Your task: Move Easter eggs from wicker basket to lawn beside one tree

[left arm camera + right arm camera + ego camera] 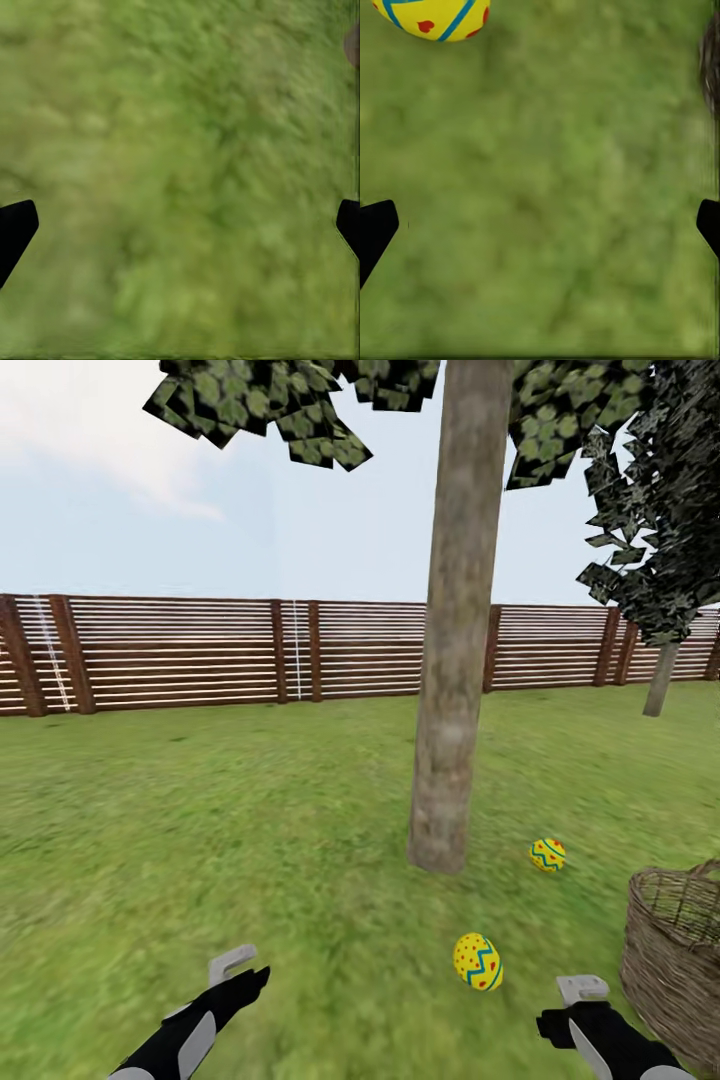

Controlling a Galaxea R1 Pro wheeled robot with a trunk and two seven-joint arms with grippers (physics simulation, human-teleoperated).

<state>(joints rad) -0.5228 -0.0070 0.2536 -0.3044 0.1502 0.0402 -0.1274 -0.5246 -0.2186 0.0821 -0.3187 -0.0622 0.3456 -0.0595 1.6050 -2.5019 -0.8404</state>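
two easter eggs [478, 961] [547, 854] lie on the lawn [200, 840] near the tree [452, 660] trunk, wicker basket [676, 960] close right, third egg unseen; both the left end effector [235, 972] and the right end effector [580, 1000] hang spread apart and empty, likely freed for another pick.

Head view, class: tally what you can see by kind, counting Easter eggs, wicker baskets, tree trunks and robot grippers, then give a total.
Easter eggs: 2, the near egg and the far egg
Wicker baskets: 1, the wicker basket
Tree trunks: 2, the near trunk and the far trunk
Grippers: 2, the left gripper and the right gripper
Total: 7
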